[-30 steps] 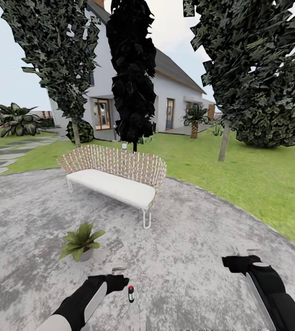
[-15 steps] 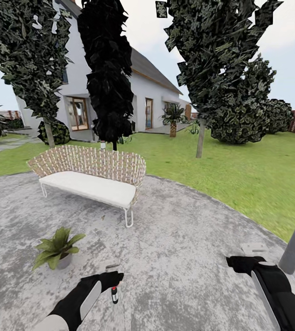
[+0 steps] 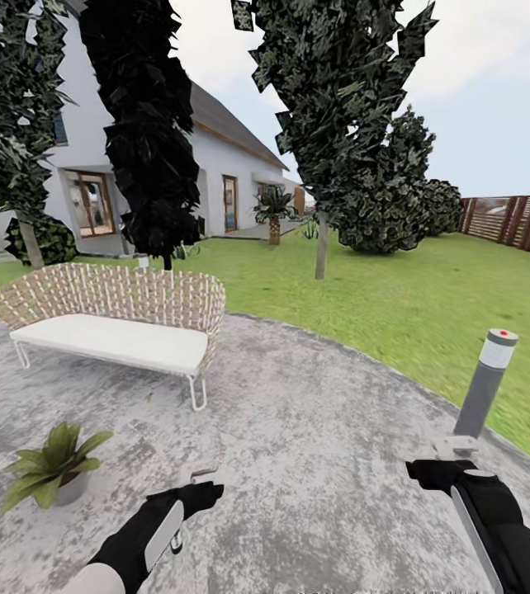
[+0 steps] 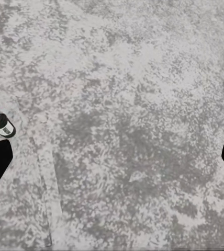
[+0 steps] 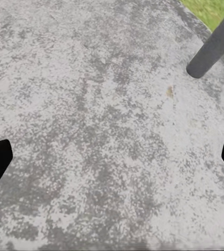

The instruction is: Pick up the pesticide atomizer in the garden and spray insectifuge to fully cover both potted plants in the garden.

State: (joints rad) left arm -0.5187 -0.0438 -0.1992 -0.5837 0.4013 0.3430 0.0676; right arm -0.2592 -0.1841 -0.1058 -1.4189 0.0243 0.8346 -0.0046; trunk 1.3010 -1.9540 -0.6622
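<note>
The atomizer (image 4: 0, 124) stands upright on the patio (image 3: 314, 462), red tip up. In the left wrist view it sits just beside one finger of the left claw (image 4: 112, 157), outside the gap rather than between the fingers. That claw hangs low over the stone with its fingers wide apart and nothing in them, held still while the robot turns to the right. From the head view the left arm covers nearly all of the atomizer; only a pale sliver shows under the wrist.

The right claw (image 5: 112, 157) is spread too, empty over bare stone, likely kept out of the way. A grey post (image 3: 485, 381) with a red dot on top stands near it at the lawn's edge.

One potted plant (image 3: 50, 464) sits on the patio, well apart from the left arm. A sofa (image 3: 108, 326) stands further back.
</note>
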